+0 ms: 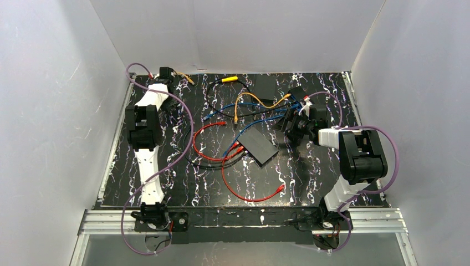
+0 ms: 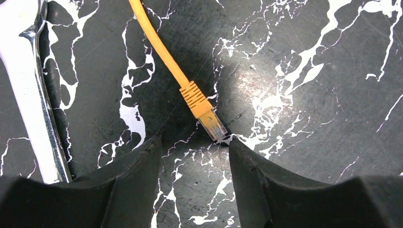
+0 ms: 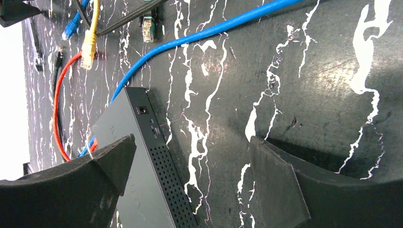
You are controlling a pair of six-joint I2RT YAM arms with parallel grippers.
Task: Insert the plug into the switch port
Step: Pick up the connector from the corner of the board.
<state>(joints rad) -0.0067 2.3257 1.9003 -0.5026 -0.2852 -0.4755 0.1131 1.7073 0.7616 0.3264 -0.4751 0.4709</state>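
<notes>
An orange cable (image 2: 161,47) ends in a clear plug (image 2: 212,124) that lies flat on the black marbled mat. My left gripper (image 2: 195,141) hovers just short of it at the far left corner of the table (image 1: 166,75). Its jaws stand partly apart with only mat between them, and the plug's tip rests against the right fingertip (image 2: 237,152). The switch (image 1: 259,145) is a flat black box in the middle of the mat, with red cables ending at its left side. My right gripper (image 3: 192,141) is open wide beside the switch (image 3: 138,156), its left finger over the switch's top.
A metal rail and the white wall (image 2: 28,95) run close on the left of the left gripper. Blue (image 3: 199,35), yellow (image 3: 89,47) and red (image 1: 244,191) cables loop across the mat. A second black box (image 1: 266,86) and a black cable with a yellow sleeve (image 1: 228,79) lie at the back.
</notes>
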